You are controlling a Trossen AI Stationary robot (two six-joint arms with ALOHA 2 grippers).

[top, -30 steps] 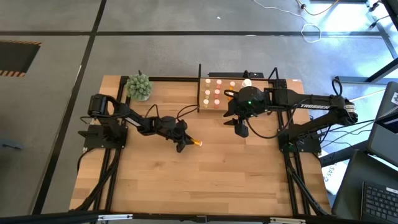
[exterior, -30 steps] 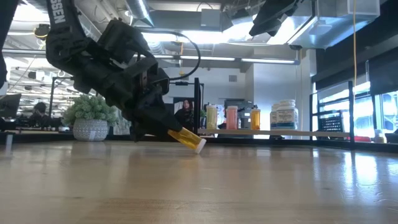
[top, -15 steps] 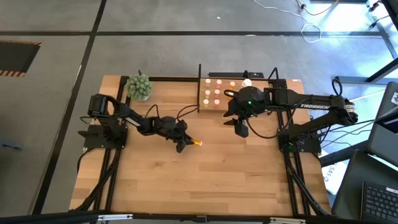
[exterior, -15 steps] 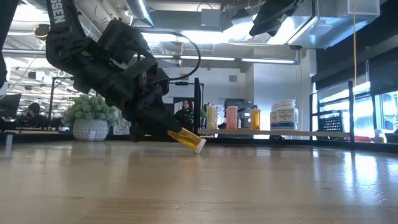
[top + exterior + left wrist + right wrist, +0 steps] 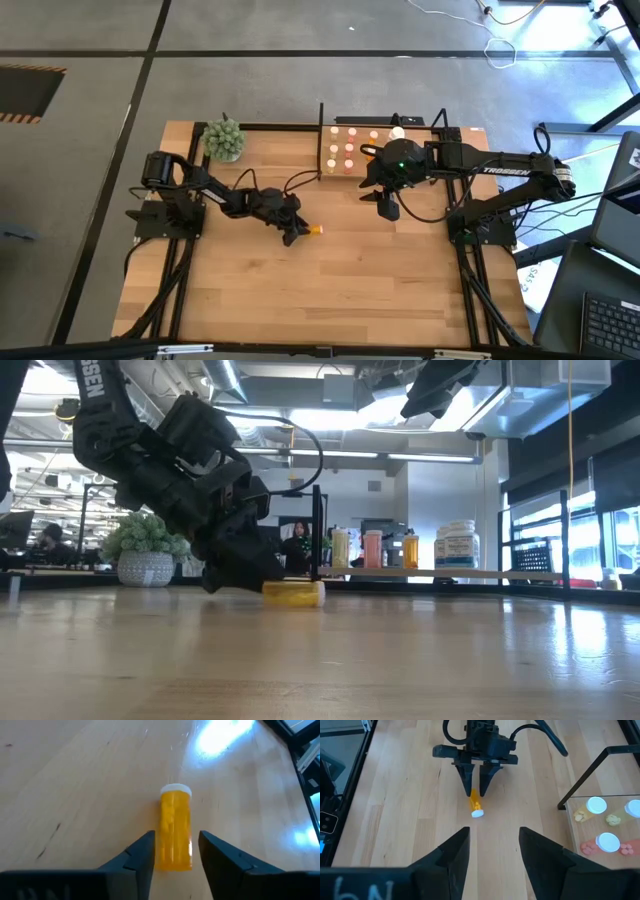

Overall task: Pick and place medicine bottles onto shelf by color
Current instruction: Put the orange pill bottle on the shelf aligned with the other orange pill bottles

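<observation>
An orange medicine bottle [image 5: 175, 837] with a white cap lies on its side on the wooden tabletop, near mid-table. The shelf [image 5: 361, 150], a small light-wood board with black uprights, holds upright bottles [image 5: 349, 149] with white caps, among them yellow, orange and pink ones.

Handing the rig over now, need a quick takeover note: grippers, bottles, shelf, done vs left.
Left gripper: open, low over the middle of the table, fingers either side of the orange bottle, apart from it. That bottle lies on its side on the tabletop, white cap pointing away from the gripper.
Right gripper: open, empty, hovering beside the shelf, aimed towards the left arm.
Shelf at the table's far edge already carries several bottles.
Done: those bottles are shelved.
Left: the orange bottle is not on the shelf; it needs regrasping and placing with its colour.
</observation>
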